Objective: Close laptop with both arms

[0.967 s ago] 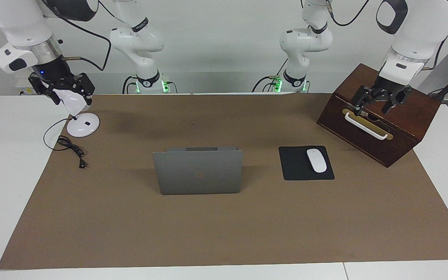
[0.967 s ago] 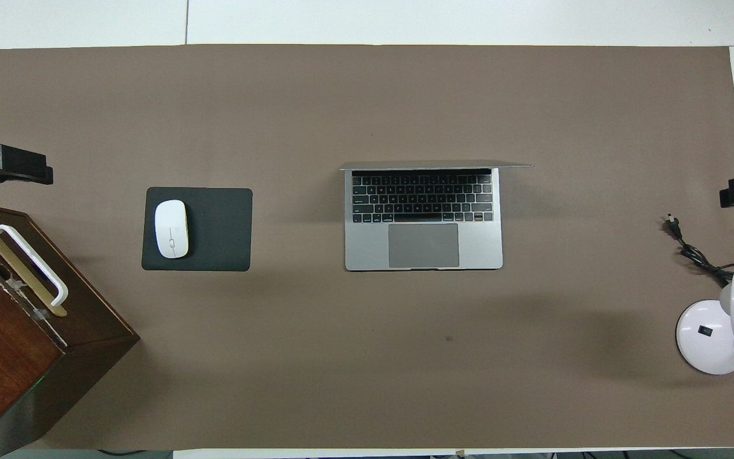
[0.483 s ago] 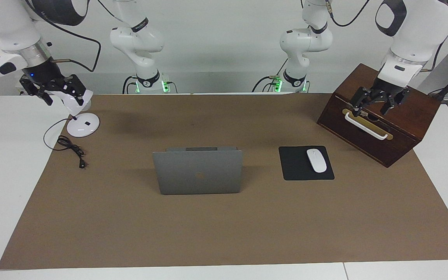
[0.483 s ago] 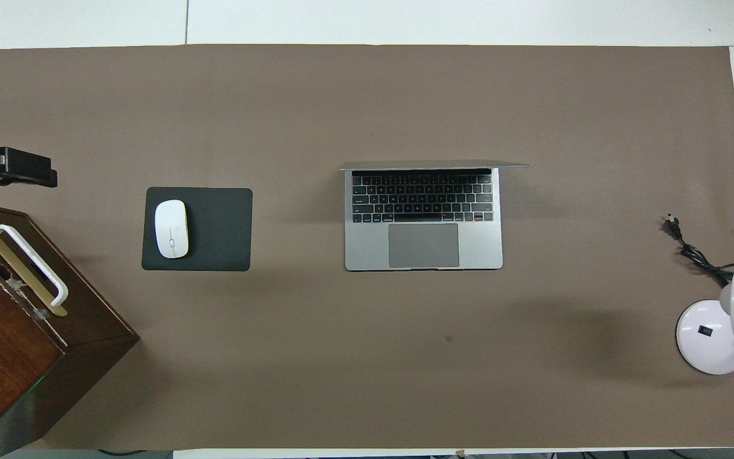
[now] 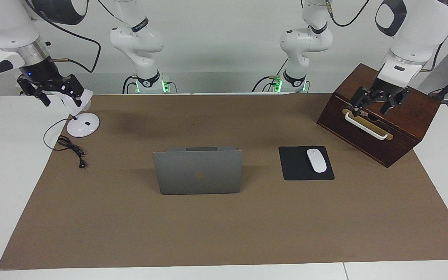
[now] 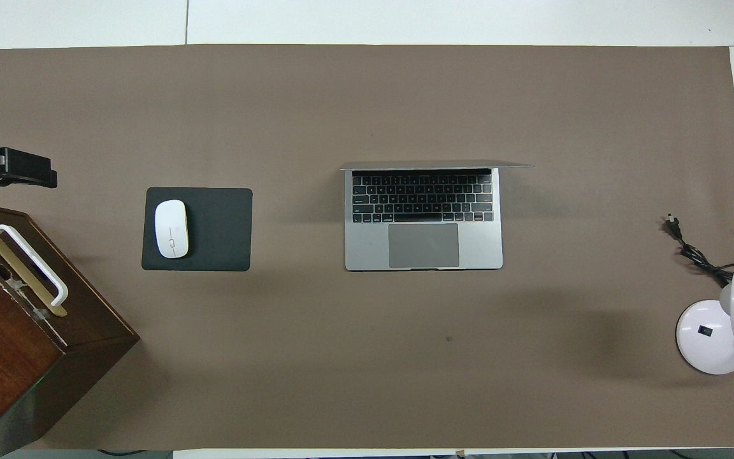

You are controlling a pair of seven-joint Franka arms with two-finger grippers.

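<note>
Laptop (image 5: 198,171) stands open, untouched: closing hasn't begun. Left gripper (image 5: 377,102) hangs spread beside the wooden box (image 5: 379,116); right gripper (image 5: 51,89), width unclear, beside the lamp (image 5: 80,116). Both must reach the lid.

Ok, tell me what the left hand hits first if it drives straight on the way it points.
Likely the table: the left hand hangs over it, pointing down beside the wooden box. Whether it meets the mouse pad or the bare table beside it, I cannot tell.
</note>
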